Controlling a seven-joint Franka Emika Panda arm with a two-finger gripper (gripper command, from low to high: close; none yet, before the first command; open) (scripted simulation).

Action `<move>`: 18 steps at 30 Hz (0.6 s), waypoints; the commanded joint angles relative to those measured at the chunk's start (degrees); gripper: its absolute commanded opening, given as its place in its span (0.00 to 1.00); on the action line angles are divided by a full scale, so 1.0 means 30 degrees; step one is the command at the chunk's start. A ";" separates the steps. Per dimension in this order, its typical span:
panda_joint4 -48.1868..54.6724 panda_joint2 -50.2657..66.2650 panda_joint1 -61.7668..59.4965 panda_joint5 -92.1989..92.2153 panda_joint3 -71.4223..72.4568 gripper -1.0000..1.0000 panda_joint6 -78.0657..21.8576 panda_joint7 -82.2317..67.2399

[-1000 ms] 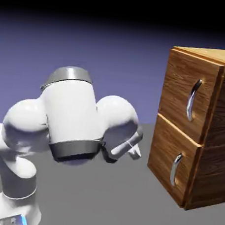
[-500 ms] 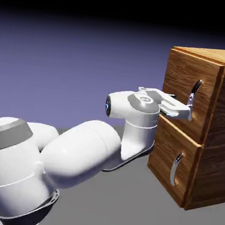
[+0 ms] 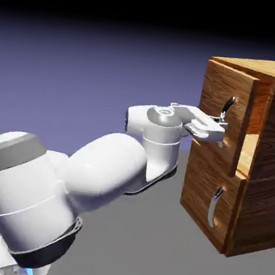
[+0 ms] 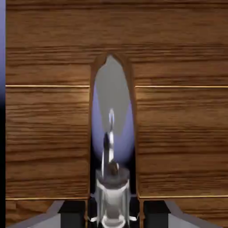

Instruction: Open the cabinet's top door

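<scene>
In the exterior view we saw the white arm (image 3: 92,177) rising from 7 o'clock and reaching toward 3 o'clock, its hand held level. The gripper (image 3: 221,131) sat at the handle (image 3: 227,108) of the top door (image 3: 222,117), and its fingers were drawn narrow around that silver bar. In the hand view we saw the same handle (image 4: 110,147) running up the middle, clamped between the 2 grey finger tips (image 4: 73,213) at 6 o'clock, with wood grain filling the picture on both sides.

Beyond the hand, the top door stood pulled a little way out of the cabinet (image 3: 264,161), its front ahead of the lower panel (image 3: 208,200), with a pale gap showing at its side. The cabinet stood at 3 o'clock in the exterior view. The lower panel lay flush, its own curved handle (image 3: 214,205) untouched.
</scene>
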 commanded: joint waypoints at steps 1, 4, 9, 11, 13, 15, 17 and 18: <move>-0.0448 -0.0107 -0.0106 0.0270 0.0324 0.00 -0.0811 0.0154; -0.1628 -0.0453 -0.0237 0.1195 0.1314 0.00 -0.3302 0.0607; -0.3056 -0.1182 0.0197 0.3058 0.2970 0.00 -0.7454 0.1418; -0.3434 -0.1554 0.0596 0.3910 0.3608 0.00 -0.9114 0.1786; -0.3698 -0.1988 0.1119 0.4827 0.4215 0.00 -1.0775 0.2191; -0.3845 -0.2494 0.1764 0.5813 0.4782 0.00 -1.2436 0.2645; -0.3868 -0.3085 0.2529 0.6876 0.5295 0.00 -1.4097 0.3159; -0.3830 -0.3417 0.2958 0.7441 0.5526 0.00 -1.4927 0.3443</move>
